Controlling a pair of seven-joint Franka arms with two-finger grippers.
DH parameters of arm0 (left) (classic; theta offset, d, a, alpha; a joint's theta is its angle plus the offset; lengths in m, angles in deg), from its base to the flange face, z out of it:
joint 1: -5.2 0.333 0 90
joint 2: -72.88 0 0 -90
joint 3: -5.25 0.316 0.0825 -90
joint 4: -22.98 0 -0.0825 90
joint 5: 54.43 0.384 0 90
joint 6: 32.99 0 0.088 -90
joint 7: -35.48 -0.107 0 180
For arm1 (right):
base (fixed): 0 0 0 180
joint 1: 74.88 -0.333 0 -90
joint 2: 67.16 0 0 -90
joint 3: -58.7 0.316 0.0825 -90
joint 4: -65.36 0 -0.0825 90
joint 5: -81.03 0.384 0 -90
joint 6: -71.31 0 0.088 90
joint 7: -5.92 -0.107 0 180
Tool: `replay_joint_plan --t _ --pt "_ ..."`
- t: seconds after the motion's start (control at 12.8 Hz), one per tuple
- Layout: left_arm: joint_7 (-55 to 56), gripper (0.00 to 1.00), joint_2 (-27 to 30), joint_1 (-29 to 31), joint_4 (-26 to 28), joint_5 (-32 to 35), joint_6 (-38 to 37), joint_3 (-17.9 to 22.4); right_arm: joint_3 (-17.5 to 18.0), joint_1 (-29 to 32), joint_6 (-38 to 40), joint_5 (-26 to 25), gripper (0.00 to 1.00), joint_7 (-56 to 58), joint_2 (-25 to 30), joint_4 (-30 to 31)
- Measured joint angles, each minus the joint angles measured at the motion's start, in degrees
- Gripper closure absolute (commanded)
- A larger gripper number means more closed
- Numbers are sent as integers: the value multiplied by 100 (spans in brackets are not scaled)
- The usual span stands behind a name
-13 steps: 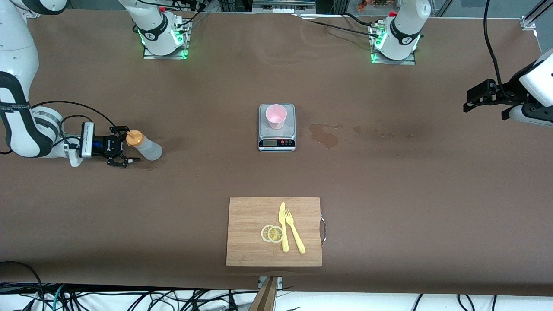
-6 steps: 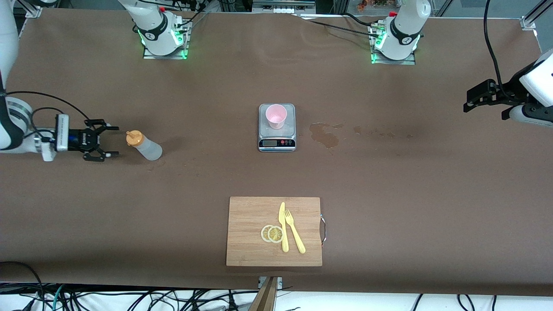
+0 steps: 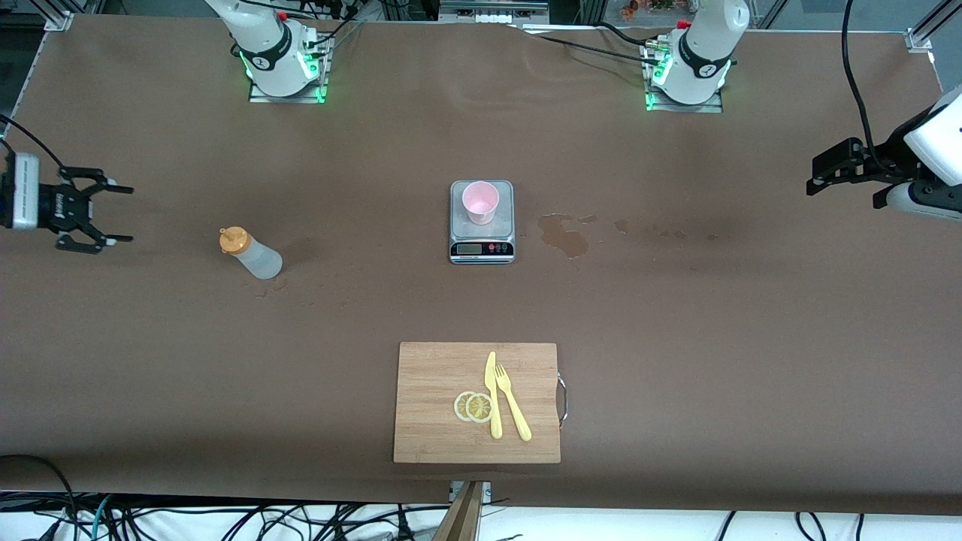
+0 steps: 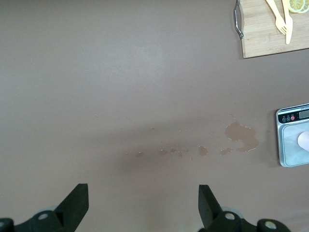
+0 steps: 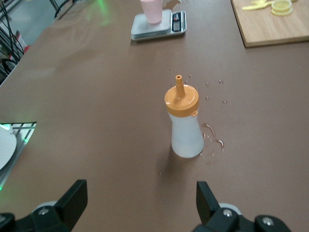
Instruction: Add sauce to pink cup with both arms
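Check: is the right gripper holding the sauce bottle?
No, the right gripper is open and apart from the sauce bottle, which stands alone on the table.

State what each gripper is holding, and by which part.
Nothing. The right gripper and the left gripper are both open and empty; the sauce bottle stands free on the table.

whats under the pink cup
A grey scale sits under the pink cup, display toward the front camera. The cup covers part of the platform; what lies inside the cup cannot be made out.
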Motion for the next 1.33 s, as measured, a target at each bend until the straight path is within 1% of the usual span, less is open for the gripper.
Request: replay_joint_plan --t 0.24,0.39,0.55,0.71,0.94,1.18,1.33 --pt "0 0 0 1 0 0 0 2 33 -245 -51 -574 0 -1070 673 1" --pt "0 0 0 1 -4 0 0 2 102 -384 -153 -873 0 -2111 1051 8" --pt "0 0 0 1 -8 0 0 2 268 -436 -371 -1270 0 -3227 1288 18" --pt "0 0 0 1 -8 0 0 3 470 -477 -560 -1577 0 -4334 1445 23" --pt "0 0 0 1 -9 0 0 3 612 -697 -718 -1890 0 -5907 1558 -7" --pt "0 0 0 1 -9 0 0 3 745 -972 -605 -2090 0 -7866 1611 -170" --pt "0 0 0 1 -10 0 0 3 759 -1115 -469 -2216 0 -8789 1639 -310"
